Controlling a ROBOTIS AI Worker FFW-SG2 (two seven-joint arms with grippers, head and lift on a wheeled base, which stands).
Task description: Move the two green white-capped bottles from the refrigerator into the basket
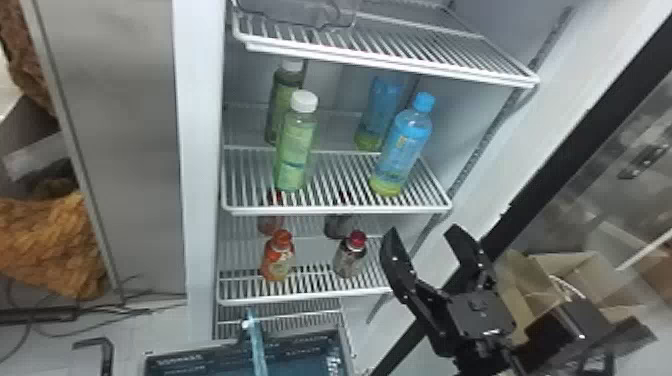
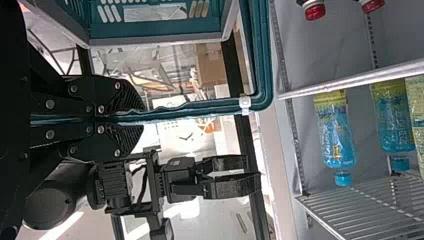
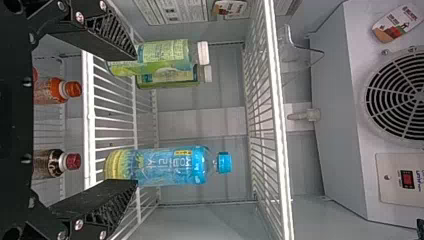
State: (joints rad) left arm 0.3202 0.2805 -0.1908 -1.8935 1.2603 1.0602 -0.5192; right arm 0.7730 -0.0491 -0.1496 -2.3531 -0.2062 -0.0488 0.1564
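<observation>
Head view showed us at least one green bottle (image 1: pixel 296 150) left to move, upright on the refrigerator's (image 1: pixel 197 150) middle shelf (image 1: pixel 330 211), left of a blue bottle (image 1: pixel 402 147); the green shape (image 1: pixel 283 95) behind was another bottle or a reflection, we couldn't tell which. We couldn't make out the contents of the basket (image 2: pixel 160 31). Our left gripper (image 2: pixel 140 117) was closed on its handle (image 2: pixel 220 104); our right gripper (image 1: pixel 422 231) was wide open, holding nothing.

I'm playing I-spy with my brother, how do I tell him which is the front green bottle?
Inside the refrigerator, find the wire shelf with tall bottles. On its left, near the front edge, stands a green bottle with a white cap. Its green neighbour stands behind it; the blue bottle beside it has a blue cap.
</observation>
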